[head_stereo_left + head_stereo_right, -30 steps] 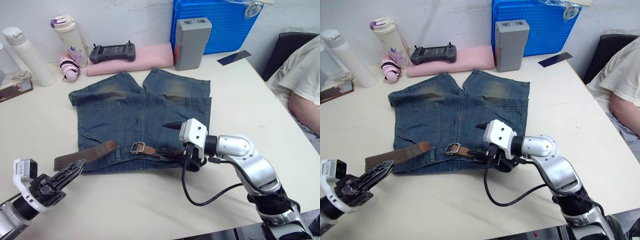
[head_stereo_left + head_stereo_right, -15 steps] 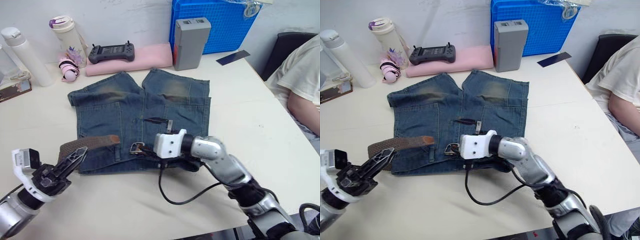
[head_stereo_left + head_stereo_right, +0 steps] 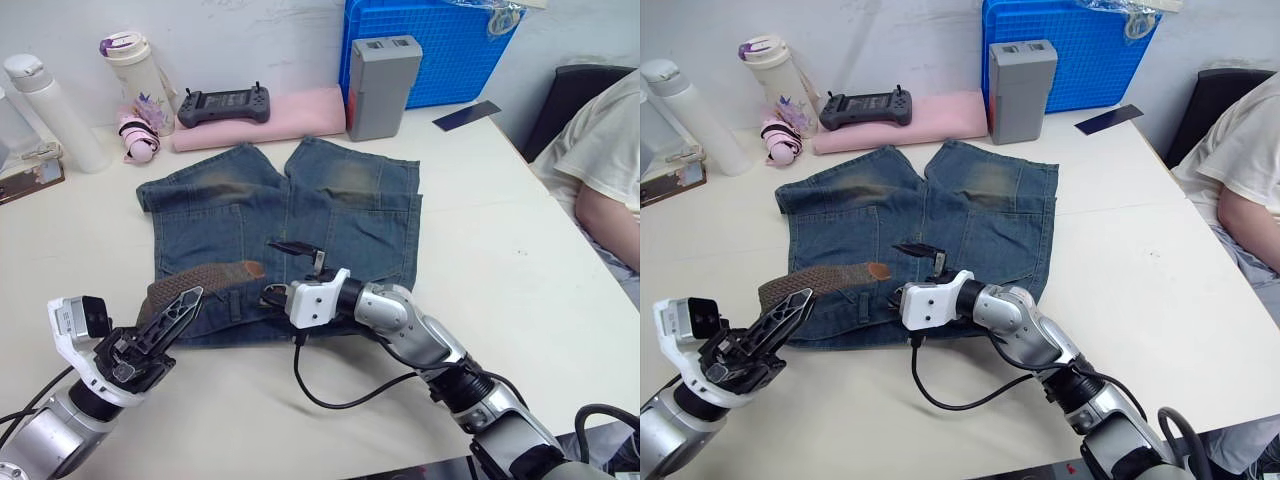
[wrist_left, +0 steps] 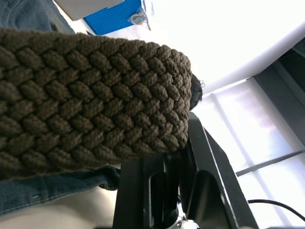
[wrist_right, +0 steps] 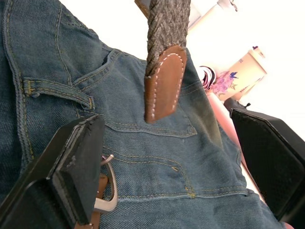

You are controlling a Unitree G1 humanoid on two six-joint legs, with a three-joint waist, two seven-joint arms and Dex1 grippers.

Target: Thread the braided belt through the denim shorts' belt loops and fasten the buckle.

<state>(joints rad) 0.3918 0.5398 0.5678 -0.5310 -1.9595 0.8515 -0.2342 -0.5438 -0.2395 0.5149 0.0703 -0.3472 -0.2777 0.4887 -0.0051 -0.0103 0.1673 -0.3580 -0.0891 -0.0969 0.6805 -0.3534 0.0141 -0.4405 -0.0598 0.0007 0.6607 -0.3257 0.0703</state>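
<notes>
The denim shorts (image 3: pixel 330 215) lie flat on the table, waistband toward me. My left gripper (image 3: pixel 172 315) is shut on the braided belt (image 3: pixel 190 285), holding its woven bend just above the waistband. The belt's brown leather tip (image 3: pixel 246 269) points right. In the right wrist view that tip (image 5: pixel 164 83) hangs between my right gripper's (image 5: pixel 164 121) wide-open fingers. My right gripper (image 3: pixel 272 270) hovers over the waistband's middle. The silver buckle (image 5: pixel 108 191) lies on the denim beside one finger (image 5: pixel 76 157). A belt loop (image 5: pixel 57 90) shows near the waistband.
At the back stand a blue crate (image 3: pixel 440 50), a grey box (image 3: pixel 382 85), a pink pad (image 3: pixel 300 115) with a black controller (image 3: pixel 225 104), and bottles (image 3: pixel 55 100) at the left. A person's arm (image 3: pixel 605 190) is at the table's right edge.
My right gripper swept left along the waistband to the buckle. My left gripper rose and moved right with the belt, bringing the leather tip over to the right gripper's open fingers.
</notes>
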